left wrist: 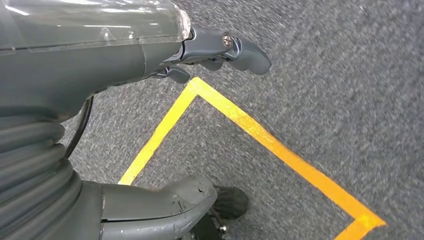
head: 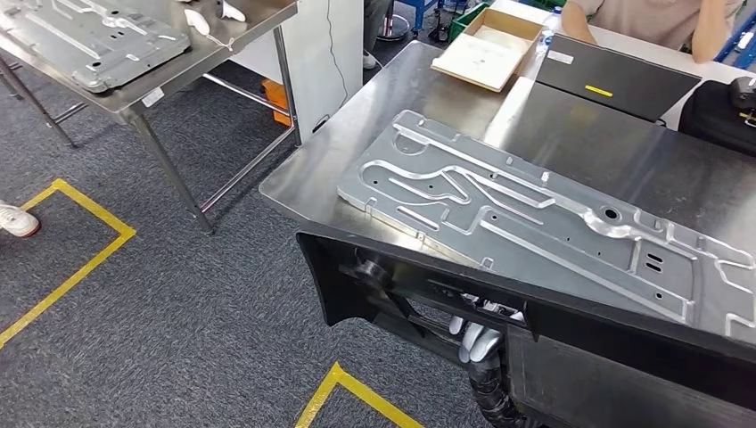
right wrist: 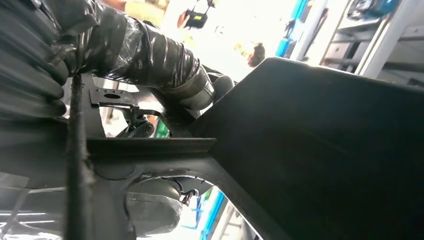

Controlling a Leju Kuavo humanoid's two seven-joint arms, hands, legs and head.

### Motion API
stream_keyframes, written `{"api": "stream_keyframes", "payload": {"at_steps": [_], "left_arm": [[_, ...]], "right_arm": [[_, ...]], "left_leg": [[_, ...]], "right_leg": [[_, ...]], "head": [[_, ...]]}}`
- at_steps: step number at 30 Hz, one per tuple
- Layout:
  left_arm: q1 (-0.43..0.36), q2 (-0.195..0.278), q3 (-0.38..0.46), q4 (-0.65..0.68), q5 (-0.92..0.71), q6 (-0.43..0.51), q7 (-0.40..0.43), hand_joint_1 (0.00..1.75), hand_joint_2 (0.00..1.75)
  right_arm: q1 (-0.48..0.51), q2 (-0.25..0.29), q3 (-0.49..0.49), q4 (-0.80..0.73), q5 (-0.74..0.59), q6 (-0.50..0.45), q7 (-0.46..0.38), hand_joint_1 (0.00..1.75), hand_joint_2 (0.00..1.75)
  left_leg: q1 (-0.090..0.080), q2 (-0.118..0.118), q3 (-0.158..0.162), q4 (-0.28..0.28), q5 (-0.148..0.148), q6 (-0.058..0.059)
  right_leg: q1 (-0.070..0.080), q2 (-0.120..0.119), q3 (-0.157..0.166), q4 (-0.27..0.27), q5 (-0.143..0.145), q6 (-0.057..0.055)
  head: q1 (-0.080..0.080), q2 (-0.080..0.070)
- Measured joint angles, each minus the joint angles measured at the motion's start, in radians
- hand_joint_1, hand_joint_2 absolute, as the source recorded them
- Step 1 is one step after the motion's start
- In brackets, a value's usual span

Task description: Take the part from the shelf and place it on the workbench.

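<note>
Bright; right wrist perhaps overexposed.

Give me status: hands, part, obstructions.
Left hand over carpet, holding nothing, fingers apart. Right hand under a dark panel, grip unclear. Metal part lies flat on workbench. Cardboard box sits beyond, apart.

Steel counter [head: 339, 156], centre frame: metal panel [head: 544, 227] lies flat on it; cardboard box [head: 488, 46] and open laptop [head: 615, 80] at upper right.
</note>
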Motion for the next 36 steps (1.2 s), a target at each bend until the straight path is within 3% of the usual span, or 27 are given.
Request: {"api": "stream_keyframes", "payload": {"at_steps": [1, 3, 5, 8, 10, 12, 14, 15, 16, 19, 21, 23, 25, 26, 27, 29, 30, 31, 33, 35, 36], "left_arm": [[0.000, 0.000, 0.001, 0.000, 0.000, 0.000, 0.000, 0.00, 1.75], [-0.002, 0.000, 0.002, 0.000, 0.000, 0.000, 0.000, 0.00, 1.75], [-0.002, -0.001, 0.002, 0.000, 0.000, 0.000, 0.000, 0.00, 1.75], [-0.004, -0.001, 0.003, 0.000, 0.000, 0.000, 0.000, 0.00, 1.75], [-0.007, -0.001, 0.003, 0.000, 0.000, 0.000, 0.000, 0.00, 1.75], [-0.005, -0.002, 0.003, 0.000, 0.000, 0.000, 0.000, 0.00, 1.75], [-0.001, -0.002, 0.003, 0.000, 0.000, 0.000, 0.000, 0.00, 1.75], [0.001, -0.002, 0.003, 0.000, 0.000, 0.001, 0.001, 0.00, 1.75], [0.002, -0.002, 0.003, 0.000, 0.000, 0.001, 0.001, 0.00, 1.75], [0.002, -0.001, 0.003, 0.000, 0.000, 0.001, 0.001, 0.00, 1.75], [0.002, -0.001, 0.003, 0.000, 0.000, 0.001, 0.001, 0.00, 1.75], [0.001, -0.002, 0.003, 0.000, 0.000, 0.001, 0.002, 0.00, 1.75], [-0.002, -0.003, 0.004, 0.000, 0.000, 0.001, 0.002, 0.00, 1.75], [-0.003, -0.004, 0.004, 0.000, -0.001, 0.001, 0.002, 0.00, 1.75], [-0.002, -0.004, 0.004, 0.000, -0.001, 0.001, 0.002, 0.00, 1.75], [0.001, -0.004, 0.004, 0.000, -0.002, 0.002, 0.002, 0.00, 1.75], [0.002, -0.004, 0.004, 0.000, -0.002, 0.002, 0.002, 0.00, 1.75], [0.002, -0.004, 0.004, 0.000, -0.002, 0.002, 0.001, 0.00, 1.75], [0.000, -0.004, 0.004, 0.000, -0.003, 0.002, 0.000, 0.00, 1.75], [-0.001, -0.004, 0.004, 0.000, -0.004, 0.001, -0.002, 0.00, 1.75], [-0.001, -0.004, 0.004, 0.000, -0.004, 0.001, -0.003, 0.00, 1.75]], "right_arm": [[0.000, 0.000, -0.001, 0.000, 0.000, 0.000, 0.001, 1.75, 1.75], [-0.001, 0.000, -0.002, 0.001, 0.000, 0.000, 0.003, 1.75, 1.75], [-0.002, 0.000, -0.003, 0.001, 0.000, 0.000, 0.004, 1.75, 1.75], [0.000, 0.000, -0.007, 0.001, -0.003, 0.001, 0.007, 1.75, 1.75], [-0.001, 0.000, -0.009, 0.000, -0.004, 0.001, 0.009, 1.75, 1.75], [-0.002, 0.000, -0.009, 0.001, -0.005, 0.002, 0.011, 1.75, 1.75], [-0.002, 0.000, -0.009, 0.004, -0.006, 0.002, 0.012, 1.75, 1.75], [-0.001, 0.000, -0.009, 0.006, -0.006, 0.002, 0.012, 1.75, 1.75], [-0.001, 0.000, -0.009, 0.008, -0.007, 0.002, 0.012, 1.75, 1.75], [-0.002, 0.000, -0.010, 0.009, -0.007, 0.002, 0.012, 1.75, 1.75], [-0.001, 0.000, -0.010, 0.009, -0.007, 0.002, 0.012, 1.75, 1.75], [0.000, 0.000, -0.011, 0.009, -0.007, 0.002, 0.012, 1.75, 1.75], [-0.001, 0.000, -0.012, 0.009, -0.007, 0.002, 0.012, 1.75, 1.75], [-0.002, 0.000, -0.012, 0.009, -0.008, 0.002, 0.012, 1.75, 1.75], [-0.002, 0.000, -0.012, 0.009, -0.008, 0.002, 0.013, 1.75, 1.75], [-0.003, 0.000, -0.012, 0.011, -0.008, 0.002, 0.013, 1.75, 1.75], [-0.002, 0.000, -0.012, 0.013, -0.008, 0.002, 0.013, 1.75, 1.75], [-0.002, 0.000, -0.012, 0.014, -0.008, 0.001, 0.013, 1.75, 1.75], [-0.003, 0.000, -0.012, 0.015, -0.011, 0.001, 0.012, 1.75, 1.75], [-0.005, 0.001, -0.012, 0.015, -0.018, 0.002, 0.010, 1.75, 1.75], [-0.005, 0.002, -0.012, 0.014, -0.021, 0.002, 0.008, 1.75, 1.75]], "left_leg": [[0.000, 0.009, 0.002, 0.000, -0.001, -0.001], [-0.001, 0.024, 0.009, 0.000, -0.006, -0.006], [-0.003, 0.036, 0.014, 0.000, -0.010, -0.015], [-0.002, 0.051, 0.022, -0.004, -0.016, -0.034], [0.000, 0.028, 0.017, 0.021, -0.039, -0.045], [0.001, -0.009, -0.026, 0.121, -0.096, -0.049], [0.001, -0.021, -0.089, 0.246, -0.146, -0.050], [0.001, -0.022, -0.105, 0.272, -0.144, -0.049], [0.001, -0.023, -0.102, 0.257, -0.121, -0.048], [0.001, -0.056, -0.024, 0.074, -0.023, -0.040], [-0.001, -0.074, 0.001, 0.016, -0.009, -0.035], [-0.002, -0.062, 0.003, 0.011, -0.007, -0.028], [0.002, -0.046, 0.007, 0.001, -0.001, -0.015], [0.004, -0.037, 0.009, -0.005, 0.001, -0.009], [0.004, -0.029, 0.010, -0.007, 0.001, -0.005], [0.003, -0.009, 0.010, -0.007, 0.000, -0.003], [0.003, 0.000, 0.010, -0.007, -0.002, -0.003], [0.003, 0.009, 0.012, -0.006, -0.003, -0.004], [0.003, 0.024, 0.018, -0.006, -0.008, -0.008], [0.000, 0.036, 0.025, -0.005, -0.014, -0.017], [-0.002, 0.043, 0.028, -0.005, -0.016, -0.023]], "right_leg": [[-0.001, -0.004, 0.013, -0.029, 0.026, 0.000], [0.003, -0.029, 0.083, -0.166, 0.094, -0.007], [0.011, -0.050, 0.131, -0.263, 0.124, -0.020], [0.015, -0.034, 0.136, -0.281, 0.127, -0.037], [0.010, -0.020, 0.144, -0.294, 0.134, -0.050], [0.008, -0.007, 0.149, -0.299, 0.137, -0.059], [0.011, 0.011, 0.148, -0.295, 0.135, -0.063], [0.012, 0.022, 0.148, -0.292, 0.133, -0.064], [0.012, 0.033, 0.149, -0.289, 0.131, -0.063], [0.011, 0.062, 0.149, -0.274, 0.121, -0.054], [0.010, 0.076, 0.142, -0.267, 0.118, -0.044], [0.009, 0.088, 0.138, -0.268, 0.120, -0.032], [0.011, 0.069, 0.131, -0.251, 0.107, -0.021], [0.011, 0.049, 0.114, -0.216, 0.084, -0.015], [0.009, 0.026, 0.088, -0.162, 0.054, -0.010], [0.003, 0.005, 0.020, -0.035, 0.001, -0.001], [0.001, 0.002, 0.001, -0.001, -0.003, 0.002], [-0.001, -0.001, -0.001, -0.004, 0.014, 0.004], [-0.001, -0.021, 0.055, -0.118, 0.086, 0.001], [0.008, -0.052, 0.116, -0.241, 0.130, -0.012], [0.012, -0.061, 0.129, -0.268, 0.135, -0.019]], "head": [[0.000, 0.000], [0.000, 0.000], [0.000, 0.000], [0.000, 0.000], [0.000, 0.000], [0.000, 0.000], [0.000, 0.000], [0.000, 0.000], [0.000, 0.000], [0.000, 0.000], [0.000, 0.000], [0.000, 0.000], [0.000, 0.000], [0.000, 0.000], [0.000, 0.000], [0.000, 0.000], [0.000, 0.000], [0.000, 0.000], [0.000, 0.000], [0.000, 0.000], [0.000, 0.000]]}}
